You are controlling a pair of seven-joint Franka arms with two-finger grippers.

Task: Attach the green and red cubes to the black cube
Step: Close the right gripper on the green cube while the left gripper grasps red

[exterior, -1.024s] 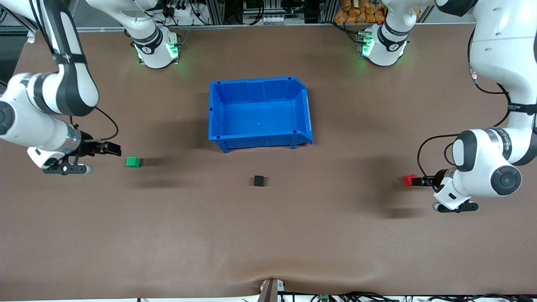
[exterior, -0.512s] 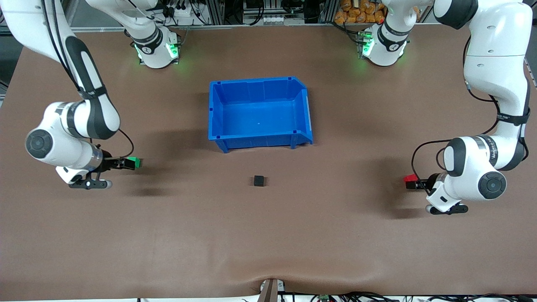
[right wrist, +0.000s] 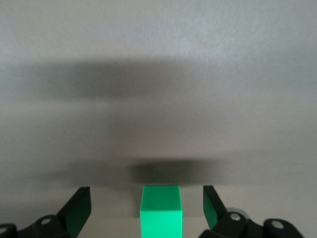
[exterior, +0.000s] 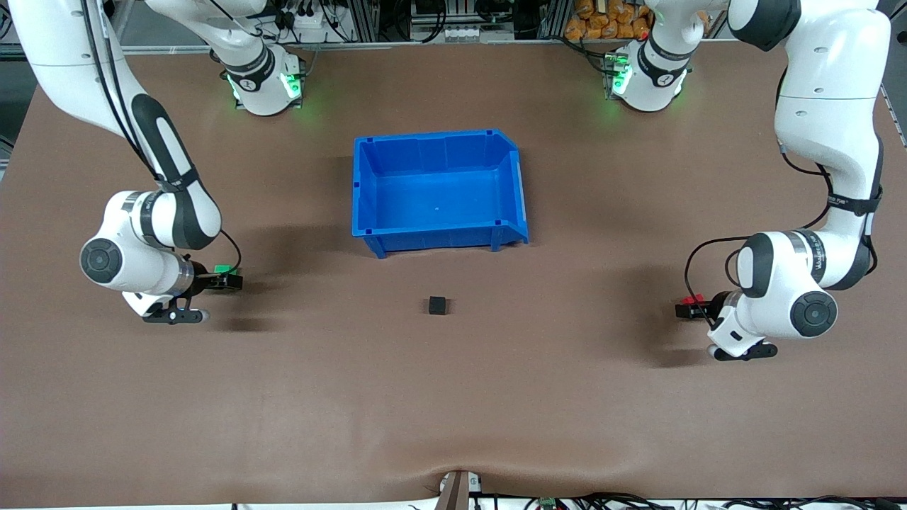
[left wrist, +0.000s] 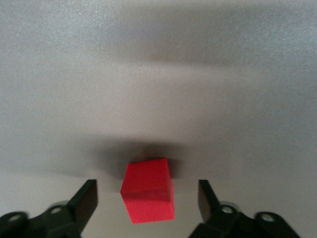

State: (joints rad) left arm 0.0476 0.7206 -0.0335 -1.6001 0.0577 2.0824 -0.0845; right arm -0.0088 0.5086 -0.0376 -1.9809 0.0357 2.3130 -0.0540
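The green cube [exterior: 224, 269] lies toward the right arm's end of the table. My right gripper [exterior: 227, 281] is low at it, open, with the green cube [right wrist: 160, 210] between its fingers [right wrist: 79, 206] and a gap on each side. The red cube [exterior: 694, 298] lies toward the left arm's end. My left gripper [exterior: 687, 309] is low at it, open, and the red cube [left wrist: 148, 197] sits turned at an angle between its fingers [left wrist: 85, 198], untouched. The black cube [exterior: 438, 305] sits alone mid-table, nearer to the front camera than the bin.
An empty blue bin [exterior: 439, 237] stands mid-table, farther from the front camera than the black cube. Bare brown table lies between the black cube and each gripper.
My right gripper has come down and now straddles the green cube. My left gripper has crept forward around the red cube. No cube has moved.
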